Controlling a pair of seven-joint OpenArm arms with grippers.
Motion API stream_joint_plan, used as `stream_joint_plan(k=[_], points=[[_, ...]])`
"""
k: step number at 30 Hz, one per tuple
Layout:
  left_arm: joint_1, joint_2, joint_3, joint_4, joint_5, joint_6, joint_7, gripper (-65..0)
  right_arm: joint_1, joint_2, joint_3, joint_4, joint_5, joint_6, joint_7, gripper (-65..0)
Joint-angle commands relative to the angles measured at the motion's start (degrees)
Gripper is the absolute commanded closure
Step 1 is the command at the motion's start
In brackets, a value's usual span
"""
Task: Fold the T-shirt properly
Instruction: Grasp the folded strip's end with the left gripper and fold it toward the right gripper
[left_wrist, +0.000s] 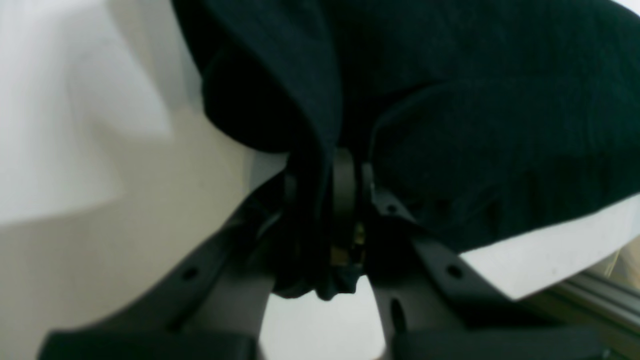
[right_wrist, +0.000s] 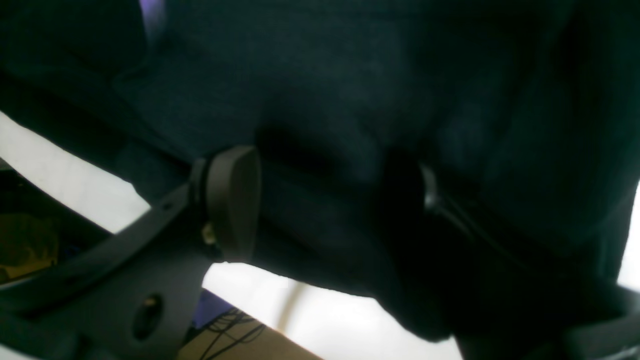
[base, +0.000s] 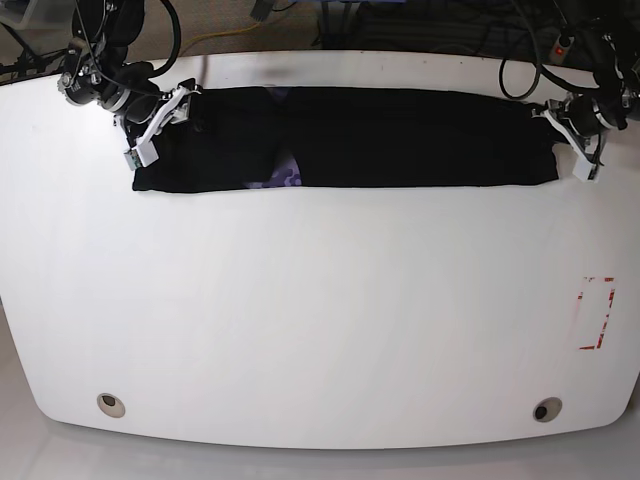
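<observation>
1. Left gripper: jaws pressed together, pinching a bunched fold of the T-shirt between them.
2. Right gripper: jaws spread, cloth lying slack beyond the gap and both fingers.
3. T-shirt lies as a long flat band along the far edge of the white table, one gripper at each end.

One T-shirt, one table
</observation>
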Motion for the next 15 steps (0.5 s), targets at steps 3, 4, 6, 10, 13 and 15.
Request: stream_joint_plan(k=[3,4,6,10,13,15], points=[[2.0,-0.9,-2.3,9.5,-5.5,-0.2,-0.9,-0.8,0.3,0.7,0.4,1.2,0.9,-0.1,0.8,-36.6],[2.4,-0.7,-2.5,11.1,-6.1,-0.2,-0.9,-0.8,0.3,0.7,0.4,1.2,0.9,-0.1,0.8,-36.6],[2.5,0.4,-2.4,14.7,-6.8,-0.2,-0.7,-0.8,0.3,0.7,0.4,1.2,0.9,-0.1,0.8,-36.6],[3.8,1.5,0.7,22.4,-7.1,-0.2,-0.2,-1.1,0.3,0.7,0.4,1.2,0.9,-0.1,0.8,-36.6],[3.5,1.9,7.1,25.1,-7.2,-0.2,1.3,-1.1,0.4,0.7,0.4,1.2,0.9,-0.1,0.8,-36.6],[2.0,2.6,12.6,25.8,-7.2,-0.2,1.6,-1.1,0.4,0.7,0.4,1.2,0.9,-0.1,0.8,-36.6]])
